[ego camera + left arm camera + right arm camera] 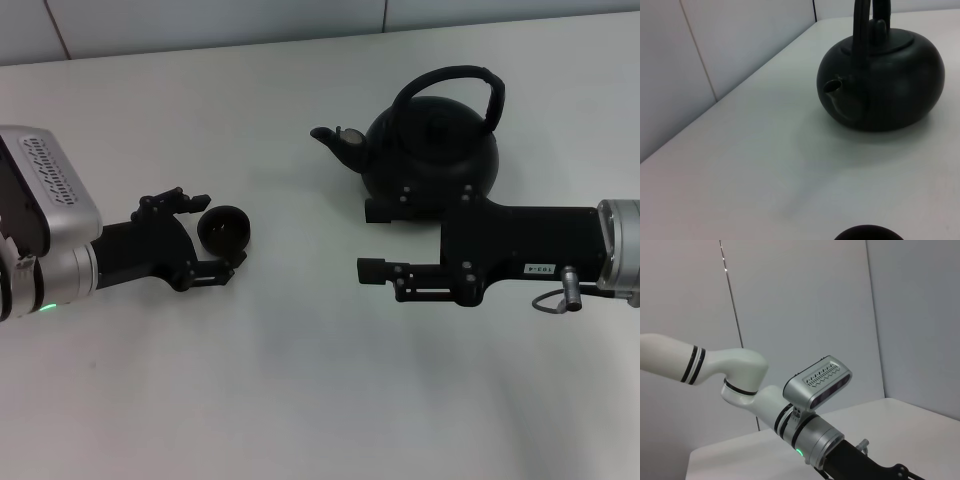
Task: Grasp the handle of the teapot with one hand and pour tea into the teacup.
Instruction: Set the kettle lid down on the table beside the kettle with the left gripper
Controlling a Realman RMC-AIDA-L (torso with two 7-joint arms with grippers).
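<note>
- White table (pixel 300 380) is carrying a black teapot (pixel 430 150) and, well to its left, a small teacup (pixel 224 228).
- Left claw (pixel 215 235) is sitting spread around the teacup.
- Right claw (pixel 372 240) is hanging spread just in front of the teapot, handle (pixel 455 75) untouched.

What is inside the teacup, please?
The head view shows only a dark hollow in the teacup, between the left tool's open fingers; no tea is visible, though its bottom is too dark to judge.
</note>
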